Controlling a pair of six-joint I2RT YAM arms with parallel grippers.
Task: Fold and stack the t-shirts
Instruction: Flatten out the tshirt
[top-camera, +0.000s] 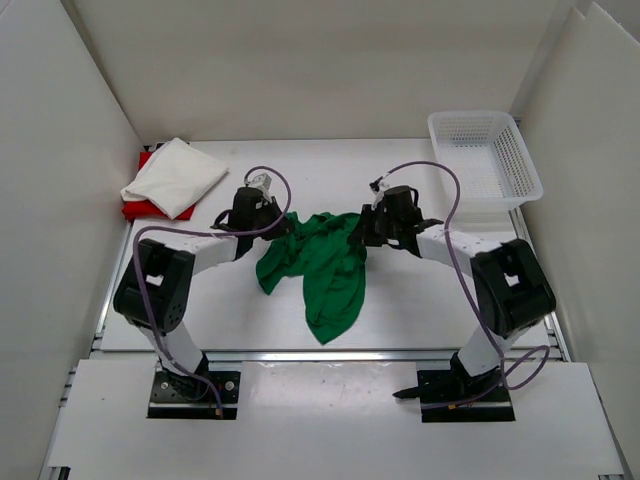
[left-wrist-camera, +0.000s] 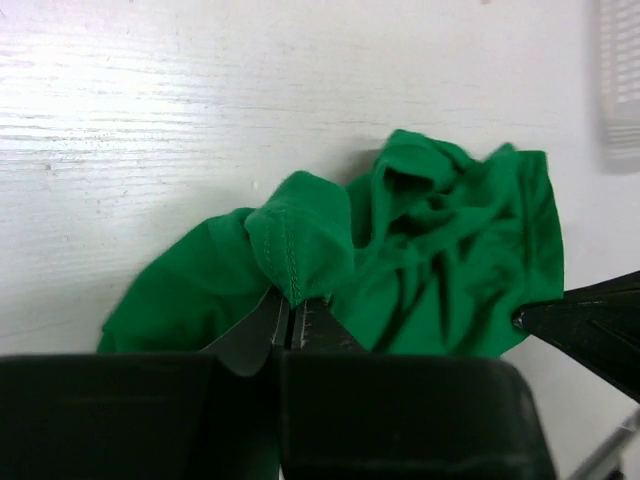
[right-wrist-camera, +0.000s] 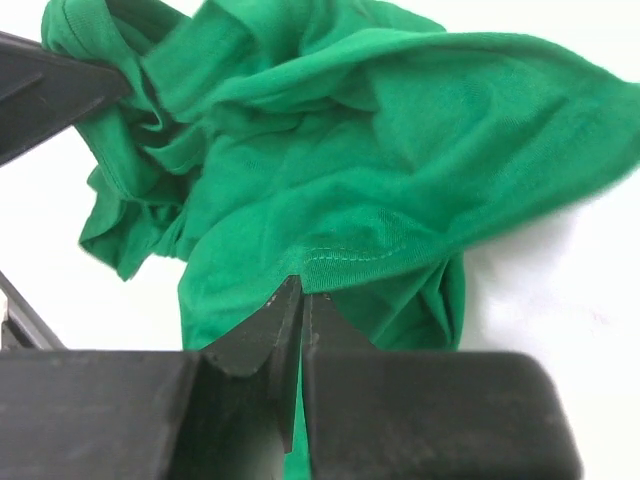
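Thin hem grips: mind a slip.
Your left gripper (left-wrist-camera: 290, 322) and right gripper (right-wrist-camera: 300, 300) are each closed tight on a stitched edge of the crumpled green t-shirt (top-camera: 325, 270) at mid-table; spread too fast and a hem may slide free, or the cloth may twist.

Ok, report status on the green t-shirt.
Left fingers shut on green t-shirt hem. Right fingers shut on another hem. White t-shirt on red t-shirt, far left. Nothing blocking.
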